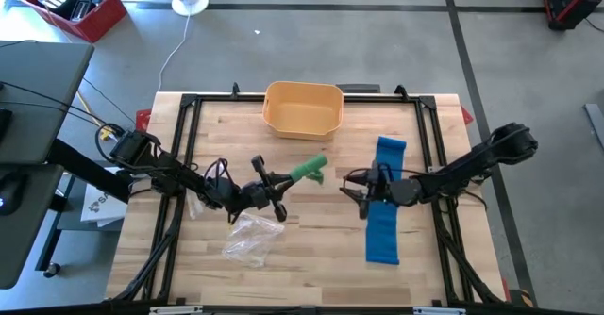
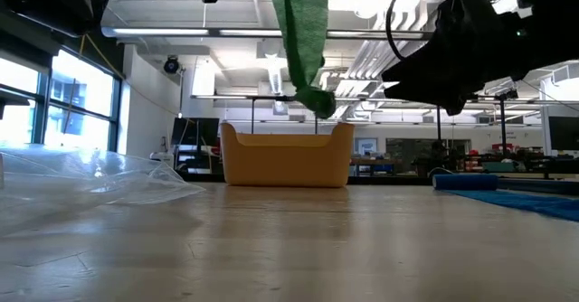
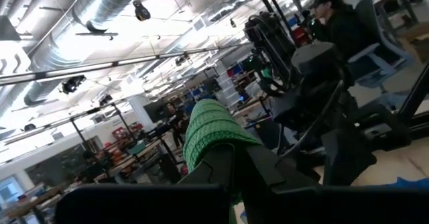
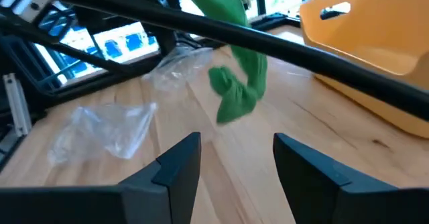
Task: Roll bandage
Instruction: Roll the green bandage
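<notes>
The bin sits on the surface at the middle of its far edge. Nearer than the bin and just to its left, the left end effector holds one bandage off the surface, its loose end hanging. The plastic bag lies nearer still and left of the bin. A second bandage lies flat to the bin's right, with the right end effector over it, fingers apart.

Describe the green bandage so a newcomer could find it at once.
Start at the yellow bin at the table's far edge. Just in front of it the left gripper is shut on the green bandage, held above the wood. The blue bandage lies flat.
</notes>
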### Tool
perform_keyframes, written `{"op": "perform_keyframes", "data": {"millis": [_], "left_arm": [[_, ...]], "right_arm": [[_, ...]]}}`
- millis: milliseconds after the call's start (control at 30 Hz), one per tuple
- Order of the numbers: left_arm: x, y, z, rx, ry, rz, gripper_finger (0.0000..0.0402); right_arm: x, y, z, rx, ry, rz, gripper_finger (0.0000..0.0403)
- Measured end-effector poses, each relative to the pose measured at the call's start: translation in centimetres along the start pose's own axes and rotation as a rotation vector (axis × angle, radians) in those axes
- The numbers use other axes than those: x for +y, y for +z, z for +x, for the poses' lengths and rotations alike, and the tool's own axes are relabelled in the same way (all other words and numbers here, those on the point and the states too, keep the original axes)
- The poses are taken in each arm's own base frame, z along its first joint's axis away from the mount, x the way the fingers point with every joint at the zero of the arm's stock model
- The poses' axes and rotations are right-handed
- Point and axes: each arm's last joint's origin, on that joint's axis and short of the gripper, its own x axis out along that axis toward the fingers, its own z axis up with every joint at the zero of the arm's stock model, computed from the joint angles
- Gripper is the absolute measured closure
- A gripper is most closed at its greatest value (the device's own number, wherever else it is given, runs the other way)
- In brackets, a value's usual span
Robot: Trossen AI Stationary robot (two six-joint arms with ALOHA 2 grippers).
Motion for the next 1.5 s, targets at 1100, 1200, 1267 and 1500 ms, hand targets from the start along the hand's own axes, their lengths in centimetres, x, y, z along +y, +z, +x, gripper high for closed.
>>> {"op": "perform_keyframes", "data": {"millis": [1100,1200,1267,1500], "left_arm": [[1.7,-0.6,1.7,-0.402,-0.507,-0.295,0.0396],[2.0,-1.0,2.0,-0.384,-0.516,-0.317,0.0396],[2.1,-1.2,2.1,-0.373,-0.519,-0.319,0.0397],[1.9,-1.4,2.1,-0.338,-0.529,-0.314,0.0397]], "right_arm": [[12.3,11.2,-6.2,0.040,0.249,-0.515,0.0221],[13.5,11.4,-5.3,-0.007,0.204,-0.576,0.0221],[13.7,11.1,-4.3,-0.022,0.111,-0.607,0.0221],[14.1,11.3,-3.5,-0.076,0.015,-0.609,0.0221]]}}
